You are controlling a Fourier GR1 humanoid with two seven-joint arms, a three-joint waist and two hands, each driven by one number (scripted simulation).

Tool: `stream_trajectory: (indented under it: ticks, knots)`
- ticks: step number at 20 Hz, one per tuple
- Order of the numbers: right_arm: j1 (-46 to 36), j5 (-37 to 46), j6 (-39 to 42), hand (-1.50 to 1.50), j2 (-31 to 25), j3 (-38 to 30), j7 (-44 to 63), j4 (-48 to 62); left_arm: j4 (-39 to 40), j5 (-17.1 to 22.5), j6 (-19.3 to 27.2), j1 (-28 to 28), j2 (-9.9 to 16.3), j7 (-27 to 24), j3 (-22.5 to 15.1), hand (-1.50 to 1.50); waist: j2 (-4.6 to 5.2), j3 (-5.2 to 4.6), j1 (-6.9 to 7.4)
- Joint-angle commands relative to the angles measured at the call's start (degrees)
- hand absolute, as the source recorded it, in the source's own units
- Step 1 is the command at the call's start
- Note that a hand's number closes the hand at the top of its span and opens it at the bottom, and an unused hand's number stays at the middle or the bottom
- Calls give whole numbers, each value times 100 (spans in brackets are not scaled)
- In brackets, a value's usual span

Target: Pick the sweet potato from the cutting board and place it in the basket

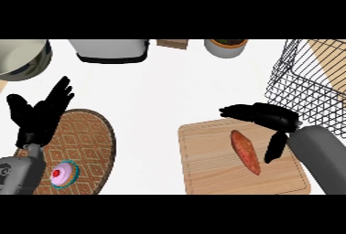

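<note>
An orange-red sweet potato (245,151) lies lengthwise on the wooden cutting board (209,169) at the lower right. My right hand (269,118) hovers over the board's upper right corner, fingers stretched leftward above the potato's top end and thumb hanging down beside it, not touching it. The black wire basket (304,87) stands at the right edge, just behind that hand. My left hand (39,114) rests open at the left, fingers up.
A round patterned mat (88,137) under the left hand holds a pink cupcake (63,173). Along the back stand a large pot (24,57), a grey appliance (111,49), a small wooden box (173,43) and a plant pot (226,46).
</note>
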Motion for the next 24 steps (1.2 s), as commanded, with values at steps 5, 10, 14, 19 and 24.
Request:
stream_trajectory:
  ticks: [5,10,14,19,24]
  knots:
    - [-220,41,365,-150,25,-79,-1056,770,-102,-18,-198,86,-52,91,120,0,5,2,49]
    - [268,98,165,-150,37,182,-1008,239,-215,-137,-131,178,-137,94,148,0,-13,0,-7]
    - [292,306,10,-150,-85,138,-1125,309,347,-237,-206,-191,-234,-101,301,0,-4,-2,-41]
    - [533,680,-341,-150,273,143,-707,167,93,-393,-219,-238,-195,226,373,0,-7,-1,-31]
    - [694,959,-372,-150,298,-26,-655,-62,-308,-369,-358,179,-259,216,528,0,-15,-2,-29]
